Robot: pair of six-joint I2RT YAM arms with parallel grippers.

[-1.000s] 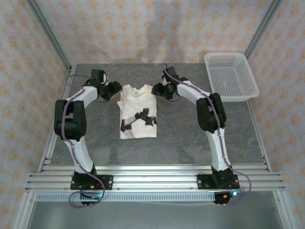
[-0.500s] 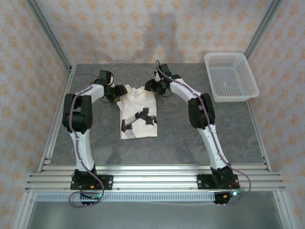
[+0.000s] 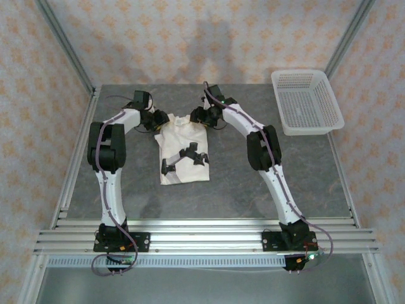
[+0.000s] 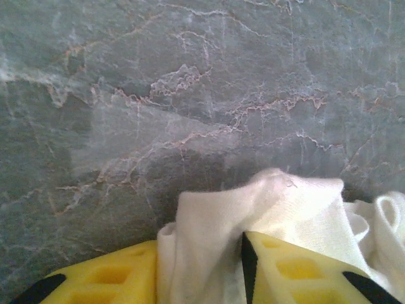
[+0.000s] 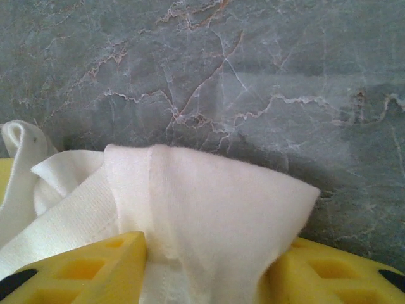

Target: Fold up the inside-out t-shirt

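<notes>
The inside-out t-shirt (image 3: 183, 166) lies folded into a narrow cream rectangle at the middle of the table, with dark marks (image 3: 185, 156) on top. My left gripper (image 3: 162, 120) is at its far left corner. In the left wrist view the yellow fingers (image 4: 297, 269) of the left gripper (image 4: 201, 247) are closing around a raised bunch of the t-shirt (image 4: 285, 202). My right gripper (image 3: 200, 116) is at the far right corner. Seen from the right wrist, the right gripper (image 5: 209, 247) stands part open, with a fold of the t-shirt (image 5: 209, 190) lying between its fingers (image 5: 95, 266).
A white plastic mesh basket (image 3: 307, 101) stands at the back right of the grey marble table (image 3: 253, 177). Metal frame posts run along both table sides, and patterned walls close off the back.
Both arms have reached farther inward onto the shirt's far corners. The left fingers have closed in on the cloth; the right fingers stay as wide as before.
</notes>
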